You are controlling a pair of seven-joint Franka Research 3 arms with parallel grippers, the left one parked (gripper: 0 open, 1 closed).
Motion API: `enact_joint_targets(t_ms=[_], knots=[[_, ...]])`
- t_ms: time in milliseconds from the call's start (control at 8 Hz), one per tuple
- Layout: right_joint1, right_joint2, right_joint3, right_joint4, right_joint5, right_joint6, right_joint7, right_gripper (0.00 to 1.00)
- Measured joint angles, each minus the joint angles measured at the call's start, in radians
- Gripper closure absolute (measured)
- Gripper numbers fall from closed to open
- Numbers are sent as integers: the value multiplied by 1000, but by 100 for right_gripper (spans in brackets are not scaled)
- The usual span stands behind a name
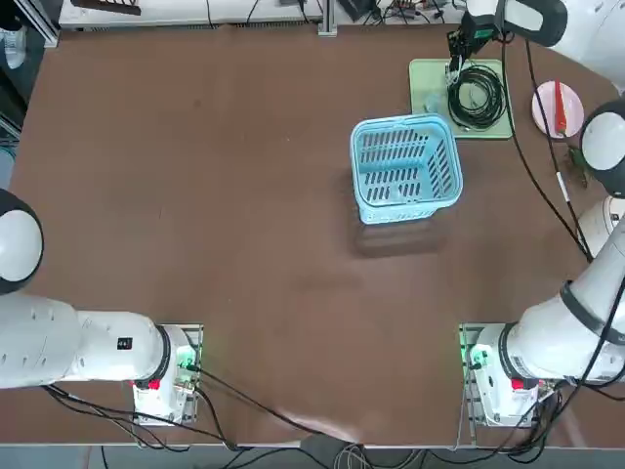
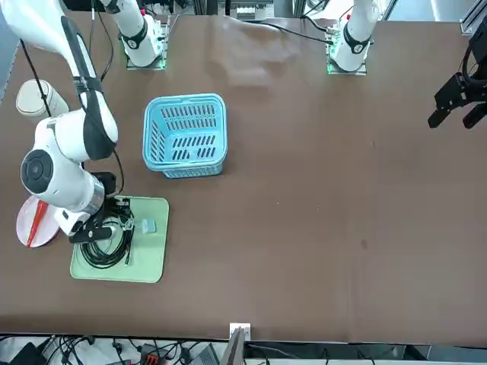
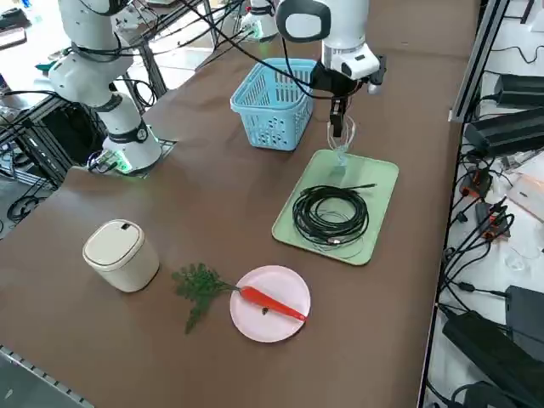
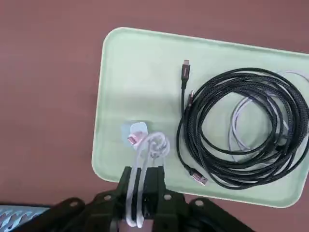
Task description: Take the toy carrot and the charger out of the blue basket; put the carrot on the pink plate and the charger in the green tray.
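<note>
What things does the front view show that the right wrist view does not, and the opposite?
Only front view: toy carrot on the pink plate, white canister.
Only right wrist view: a metal plug of the black cable.
Both: blue basket, green tray, black cable, charger, and right gripper above the tray, shut on the charger's cord.

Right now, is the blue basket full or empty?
Empty. The top view shows only bare slats inside the basket; the carrot is on the plate, and the right gripper grips the charger's pale cord over the tray.
</note>
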Motion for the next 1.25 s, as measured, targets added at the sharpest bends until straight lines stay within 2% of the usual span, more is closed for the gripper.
enact_joint_targets(t_ms=[250, 750, 1125, 1250], knots=[[-8, 11, 0, 0, 0, 6, -10, 90], [-8, 11, 1, 1, 0, 8, -11, 24], [-8, 11, 1, 6, 0, 11, -12, 0], [-8, 11, 1, 18, 0, 13, -14, 0]])
